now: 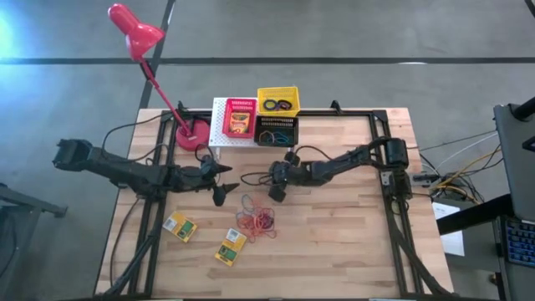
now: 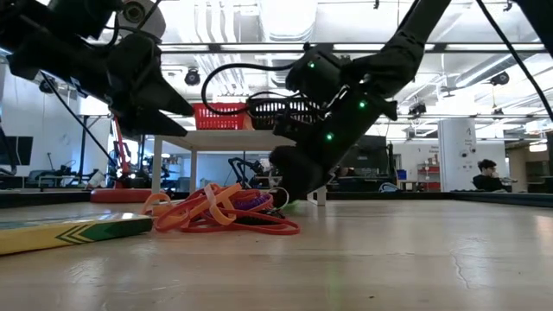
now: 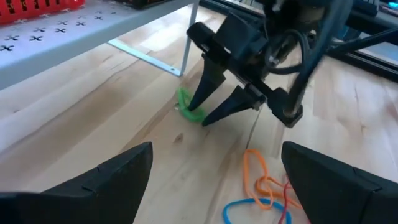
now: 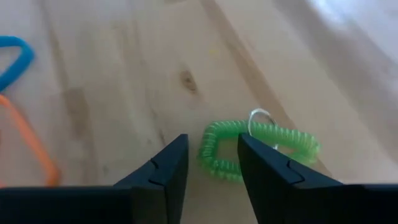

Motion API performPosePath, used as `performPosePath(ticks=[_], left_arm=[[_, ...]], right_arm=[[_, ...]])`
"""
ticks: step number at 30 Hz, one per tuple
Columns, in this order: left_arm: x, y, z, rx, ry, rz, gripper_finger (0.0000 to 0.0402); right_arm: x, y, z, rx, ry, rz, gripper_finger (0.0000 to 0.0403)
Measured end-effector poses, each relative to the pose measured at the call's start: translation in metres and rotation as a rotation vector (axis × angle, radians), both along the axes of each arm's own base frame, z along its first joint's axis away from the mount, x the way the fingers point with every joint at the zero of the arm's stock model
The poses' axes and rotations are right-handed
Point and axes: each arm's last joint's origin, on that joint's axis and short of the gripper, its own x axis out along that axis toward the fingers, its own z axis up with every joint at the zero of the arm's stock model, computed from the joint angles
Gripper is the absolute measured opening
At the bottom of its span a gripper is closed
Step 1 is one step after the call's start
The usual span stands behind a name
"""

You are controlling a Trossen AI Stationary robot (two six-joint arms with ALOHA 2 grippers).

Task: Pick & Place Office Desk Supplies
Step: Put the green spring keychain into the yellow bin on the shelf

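Right gripper (image 4: pixel 211 163): the two dark fingers stand slightly apart, tips down at the table top, straddling one side of a green coiled ring (image 4: pixel 258 149) that lies flat on the wood; a small metal loop sits on the coil. The near side of the coil passes into the gap between the fingertips; a firm pinch cannot be confirmed. In the left wrist view the same gripper (image 3: pixel 200 114) points down with its tips at the green coil (image 3: pixel 189 107), just in front of the leg of the white perforated rack (image 3: pixel 74 34).

Left gripper (image 1: pixel 219 194): fingers spread wide and holding nothing, raised above the table just left of the right gripper (image 1: pixel 277 191), near the middle of the table (image 1: pixel 351 242).

Rubber bands (image 1: pixel 257 221): a loose orange-red tangle, with a blue loop among it, lying between the two grippers and nearer the front edge. In the low view the pile (image 2: pixel 226 212) lies just beside the right gripper's tips.

Two yellow-and-green boxes, one (image 1: pixel 180 226) toward the front-left corner, the other (image 1: pixel 231 247) just right of it, nearer the front edge.

Rear edge: red basket (image 1: pixel 240 117), yellow basket (image 1: pixel 277 100) and black basket (image 1: pixel 277 131) on the rack; a red desk lamp (image 1: pixel 134 29) stands at its left.
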Motion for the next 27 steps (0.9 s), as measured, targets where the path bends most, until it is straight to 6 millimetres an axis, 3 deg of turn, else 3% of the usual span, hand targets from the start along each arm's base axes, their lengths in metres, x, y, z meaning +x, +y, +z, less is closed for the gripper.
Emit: performPosePath(ticks=[9, 15, 27], left_arm=[[-0.001, 0.000, -0.002, -0.005, 0.019, 0.004, 0.0362], [-0.001, 0.000, -0.002, -0.010, 0.017, 0.005, 0.0357], [-0.002, 0.000, -0.004, 0.012, 0.047, -0.007, 0.0356]], right_arm=[[0.004, 0.011, 0.004, 0.047, 0.037, 0.084, 0.0056], [-0.005, 0.028, 0.021, 0.067, 0.107, 0.166, 0.0015], [-0.041, 0.039, 0.133, 0.057, -0.192, 0.382, 0.0019]])
